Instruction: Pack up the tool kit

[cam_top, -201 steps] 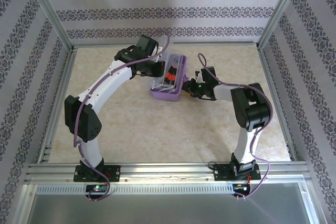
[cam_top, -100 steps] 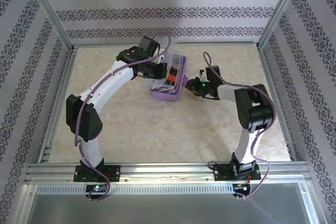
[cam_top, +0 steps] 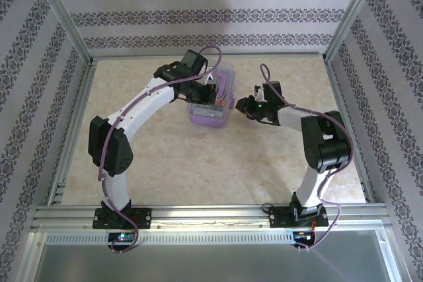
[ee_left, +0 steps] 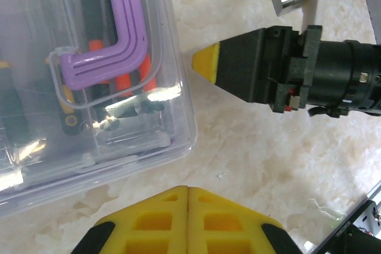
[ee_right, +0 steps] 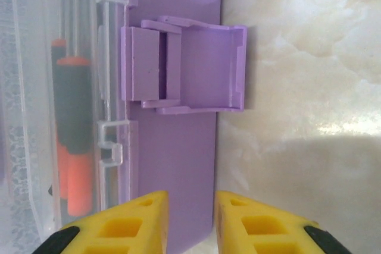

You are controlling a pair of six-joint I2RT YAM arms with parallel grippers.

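Over marble table, left claw closed, empty; right claw ajar.

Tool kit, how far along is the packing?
Done: screwdrivers lie inside the case, clear lid down. In hand: nothing; left gripper jaws shut beside it, right gripper jaws open facing the purple latch. Remaining: that latch looks unfastened, so snapping it shut.

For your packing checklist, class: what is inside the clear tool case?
Through the clear lid of the tool case, orange-and-black-handled tools lie inside. The purple handle and glare cover some, so their number is unclear.
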